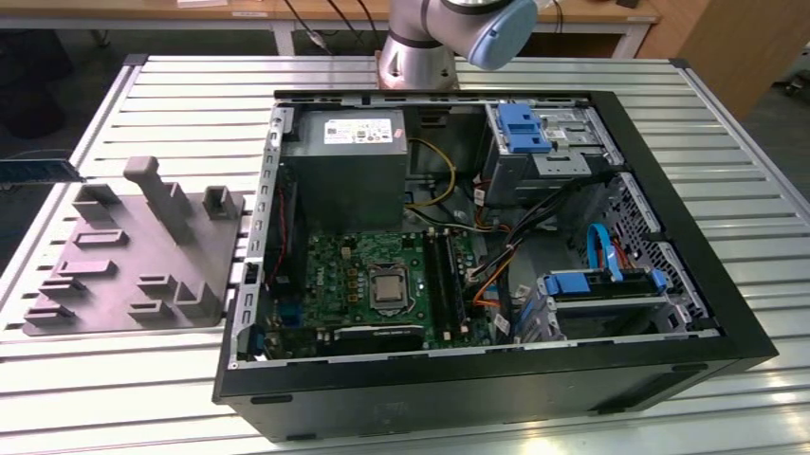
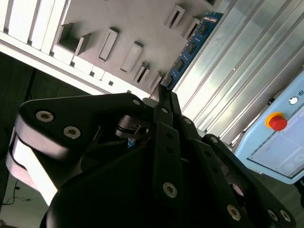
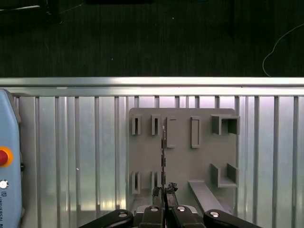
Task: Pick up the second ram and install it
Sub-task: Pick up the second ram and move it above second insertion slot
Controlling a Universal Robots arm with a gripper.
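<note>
Black gripper [image 2: 165, 92] clamps the long thin blue ram strip [image 2: 192, 45] by one end.
It wants a square, unflexed carry, at the exterior view's far left.

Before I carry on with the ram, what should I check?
1. Grip on ram: ok, gripper is shut on one end.
2. Ram straight in grip: ok, edge-on and in line with the gripper in the first wrist view.
3. Ram clear of tray: ok, it hangs beyond the tray at the exterior view's left.
4. Case open: ok, board exposed.
5. Free slot: cannot tell.
</note>
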